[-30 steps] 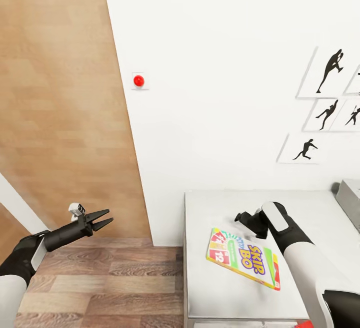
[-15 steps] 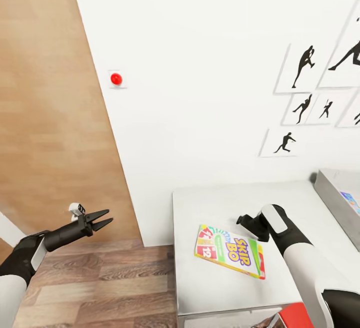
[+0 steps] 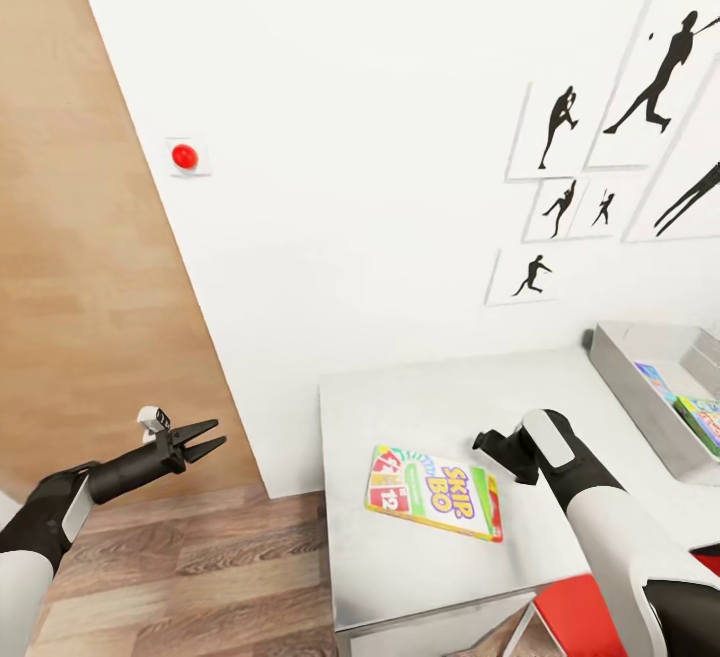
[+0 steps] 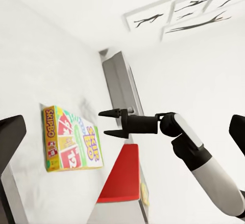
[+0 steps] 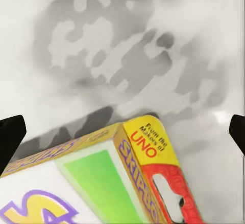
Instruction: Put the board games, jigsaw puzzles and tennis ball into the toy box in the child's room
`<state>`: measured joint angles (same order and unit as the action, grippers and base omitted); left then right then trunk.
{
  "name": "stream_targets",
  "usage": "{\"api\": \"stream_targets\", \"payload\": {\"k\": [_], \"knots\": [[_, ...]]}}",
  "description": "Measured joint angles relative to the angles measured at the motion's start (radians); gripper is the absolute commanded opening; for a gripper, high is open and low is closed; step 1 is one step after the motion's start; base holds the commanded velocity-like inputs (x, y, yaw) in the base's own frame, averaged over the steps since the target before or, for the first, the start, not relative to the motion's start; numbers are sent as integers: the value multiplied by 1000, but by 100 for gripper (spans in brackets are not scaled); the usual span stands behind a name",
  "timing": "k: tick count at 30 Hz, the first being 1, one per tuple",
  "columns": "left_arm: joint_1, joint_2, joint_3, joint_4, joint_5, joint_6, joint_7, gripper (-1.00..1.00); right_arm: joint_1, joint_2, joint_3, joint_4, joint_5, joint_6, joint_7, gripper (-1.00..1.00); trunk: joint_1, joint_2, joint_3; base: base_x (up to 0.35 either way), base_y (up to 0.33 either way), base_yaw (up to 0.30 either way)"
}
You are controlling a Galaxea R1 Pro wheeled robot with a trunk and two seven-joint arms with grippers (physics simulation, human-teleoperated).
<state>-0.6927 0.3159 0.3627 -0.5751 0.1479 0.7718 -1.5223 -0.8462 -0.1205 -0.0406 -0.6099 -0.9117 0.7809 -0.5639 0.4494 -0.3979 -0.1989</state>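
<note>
- A plain white wall runs across the back of the room, evenly lit.
- A small square plate with a round red button sits on that wall, near its left edge.
- Framed pictures of black silhouetted athletes hang in a cluster on the wall's right part, above the desk.
- A tall light-wood panel stands to the left of the white wall.
- The floor is brown wood planks with visible grain.
- The white-topped desk stands against the wall, its left edge beside the bare floor.
- Something red shows below the desk's front edge.
</note>
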Motion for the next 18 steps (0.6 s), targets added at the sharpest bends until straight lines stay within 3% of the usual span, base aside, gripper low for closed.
{"api": "stream_targets", "payload": {"k": [6, 18], "knots": [[0, 0, -1, 0, 0, 0, 0, 100, 0, 2, 1, 2, 0, 0, 0, 100, 0, 0, -4, 0, 0, -95], [0, 0, -1, 0, 0, 0, 0, 100, 0, 11, 1, 2, 0, 0, 0, 100, 0, 0, -5, 0, 0, -9]]}}
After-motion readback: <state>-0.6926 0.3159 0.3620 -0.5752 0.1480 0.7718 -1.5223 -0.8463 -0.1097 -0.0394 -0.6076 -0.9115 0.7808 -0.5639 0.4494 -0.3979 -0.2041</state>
